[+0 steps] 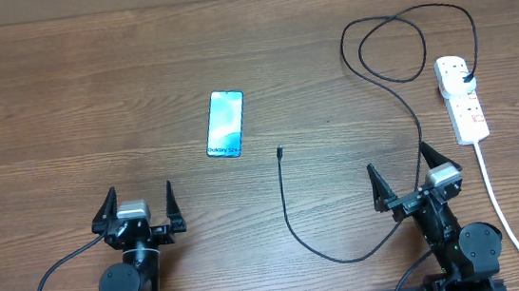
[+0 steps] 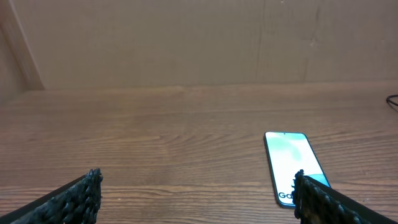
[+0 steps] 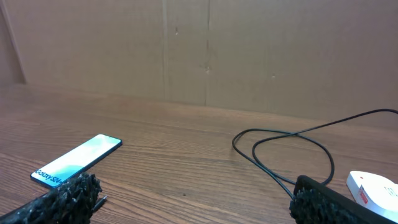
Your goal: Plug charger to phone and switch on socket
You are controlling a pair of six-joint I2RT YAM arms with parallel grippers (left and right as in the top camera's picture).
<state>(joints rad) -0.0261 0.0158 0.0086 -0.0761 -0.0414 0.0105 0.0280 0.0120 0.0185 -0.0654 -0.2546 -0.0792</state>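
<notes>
The phone (image 1: 225, 124) lies flat on the wooden table, screen up with "Galaxy S24" text; it also shows in the left wrist view (image 2: 291, 163) and the right wrist view (image 3: 76, 160). The black charger cable (image 1: 285, 210) loops across the table; its connector tip (image 1: 280, 150) lies right of the phone, and its black plug (image 1: 464, 79) sits in the white socket strip (image 1: 461, 99). The tip also shows by my right gripper's left finger (image 3: 99, 201). My left gripper (image 1: 138, 207) is open and empty near the front edge. My right gripper (image 1: 402, 177) is open and empty, straddling the cable.
The socket's thick white cord (image 1: 500, 208) runs down the right side past my right arm. Cable loops (image 3: 286, 149) lie at the back right. A cardboard wall (image 2: 199, 37) stands behind the table.
</notes>
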